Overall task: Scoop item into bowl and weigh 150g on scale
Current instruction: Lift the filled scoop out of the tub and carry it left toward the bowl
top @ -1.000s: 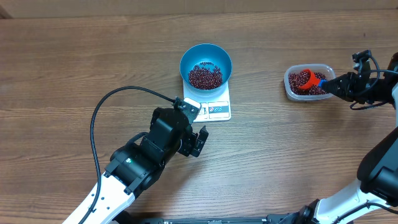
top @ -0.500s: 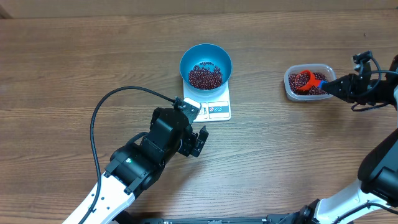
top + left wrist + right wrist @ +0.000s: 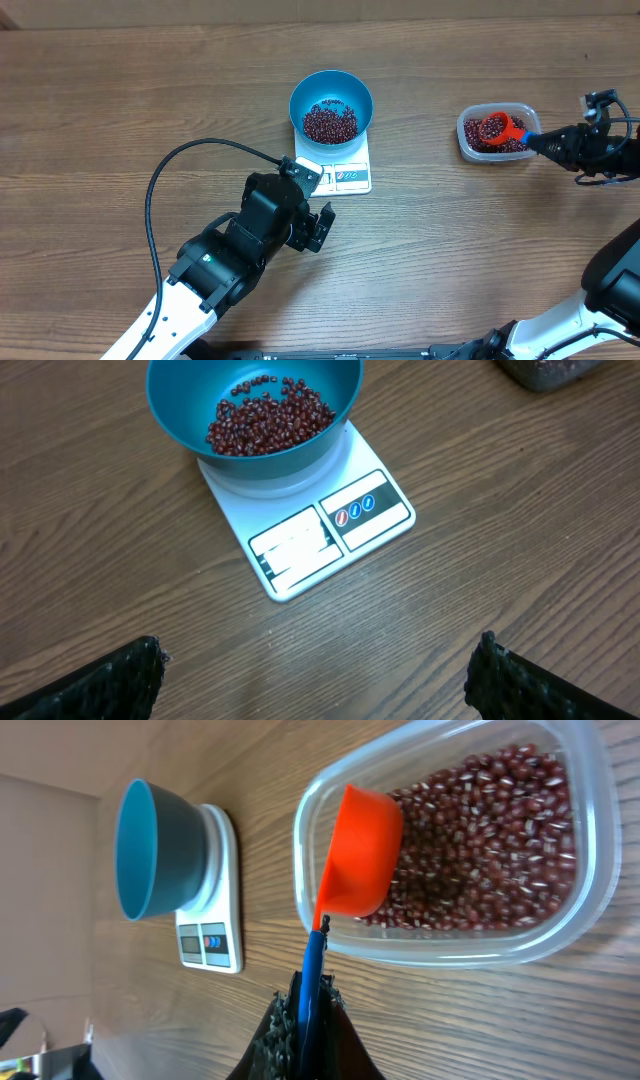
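Overhead, please: how far along is the weighing?
— Partway, I'd judge. The blue bowl (image 3: 331, 102) sits on the white scale (image 3: 345, 177) with a layer of red beans (image 3: 329, 123) covering its bottom, so some scooping is done. I can't read the display (image 3: 293, 548) from the left wrist view because it's washed out, so I can't say how close we are to the target.
— And the arms?
— My right gripper (image 3: 560, 143) is clamped shut on the blue handle of the orange scoop (image 3: 494, 127). Its cup is down in the clear tub (image 3: 463, 135) among more beans, well apart from the scale. My left gripper (image 3: 322, 227) hangs wide open and empty, just in front of the scale.
— What's left?
— Lift a load, carry it over, tip it into the bowl and check the reading.
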